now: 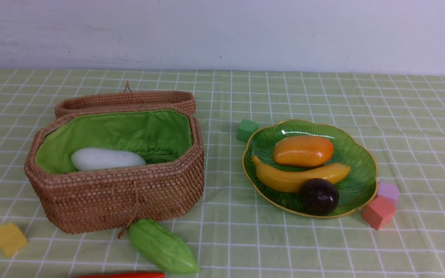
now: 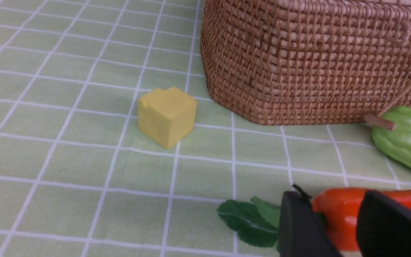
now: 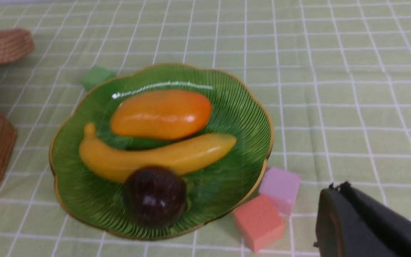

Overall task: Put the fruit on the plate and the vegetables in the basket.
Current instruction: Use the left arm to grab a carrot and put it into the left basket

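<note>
In the left wrist view my left gripper (image 2: 334, 200) is part open over the red pepper (image 2: 337, 217) near its green leafy stem (image 2: 248, 221), low at the cloth. The pepper (image 1: 124, 275) shows at the front view's bottom edge. The bumpy green gourd (image 1: 162, 247) lies in front of the wicker basket (image 1: 122, 193), which holds the white radish (image 1: 106, 159). On the green plate (image 1: 361, 166) lie the mango (image 1: 303, 150), the banana (image 1: 284, 179) and the dark purple ball (image 1: 319, 196). My right gripper (image 3: 337, 192) is shut and empty, right of the plate.
A yellow cube (image 1: 8, 238) sits left of the basket's front. A green cube (image 1: 247, 130) lies behind the plate. Pink (image 1: 388, 191) and salmon (image 1: 379, 212) cubes touch the plate's right front rim. The basket's lid (image 1: 126, 101) hangs open at the back.
</note>
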### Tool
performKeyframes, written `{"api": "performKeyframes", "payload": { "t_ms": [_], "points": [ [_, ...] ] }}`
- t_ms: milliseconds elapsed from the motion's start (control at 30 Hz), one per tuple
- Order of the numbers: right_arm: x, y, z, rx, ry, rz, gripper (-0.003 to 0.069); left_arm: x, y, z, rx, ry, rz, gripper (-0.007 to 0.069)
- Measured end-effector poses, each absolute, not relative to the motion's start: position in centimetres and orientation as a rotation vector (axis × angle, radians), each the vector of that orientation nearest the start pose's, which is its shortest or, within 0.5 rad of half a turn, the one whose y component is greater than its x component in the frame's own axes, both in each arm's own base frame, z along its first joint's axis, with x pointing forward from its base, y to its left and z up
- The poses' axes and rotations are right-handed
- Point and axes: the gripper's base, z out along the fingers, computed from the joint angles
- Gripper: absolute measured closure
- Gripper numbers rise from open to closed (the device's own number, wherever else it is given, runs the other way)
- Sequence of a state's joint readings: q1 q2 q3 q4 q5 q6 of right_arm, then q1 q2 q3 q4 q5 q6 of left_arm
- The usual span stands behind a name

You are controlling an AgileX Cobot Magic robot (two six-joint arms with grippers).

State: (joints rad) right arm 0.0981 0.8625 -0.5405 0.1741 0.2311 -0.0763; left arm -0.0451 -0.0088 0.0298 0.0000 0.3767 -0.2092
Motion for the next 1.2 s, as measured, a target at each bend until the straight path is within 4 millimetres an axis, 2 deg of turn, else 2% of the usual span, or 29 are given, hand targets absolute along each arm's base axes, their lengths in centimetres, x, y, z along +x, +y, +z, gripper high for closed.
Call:
{"api": "performKeyframes", "payload": {
  "t_ms": [100, 1200],
  "points": [
    [16.7, 2.59, 28.06, -0.06, 2.03, 0.185, 0.0677, 5.26, -0.24, 16.98, -0.154, 1.879, -0.174, 0.0386],
    [16.7, 2.66, 28.31, -0.056, 2.002, 0.194, 0.0673, 5.26, -0.24, 16.98, -0.154, 1.879, -0.174, 0.0386]
  ]
}}
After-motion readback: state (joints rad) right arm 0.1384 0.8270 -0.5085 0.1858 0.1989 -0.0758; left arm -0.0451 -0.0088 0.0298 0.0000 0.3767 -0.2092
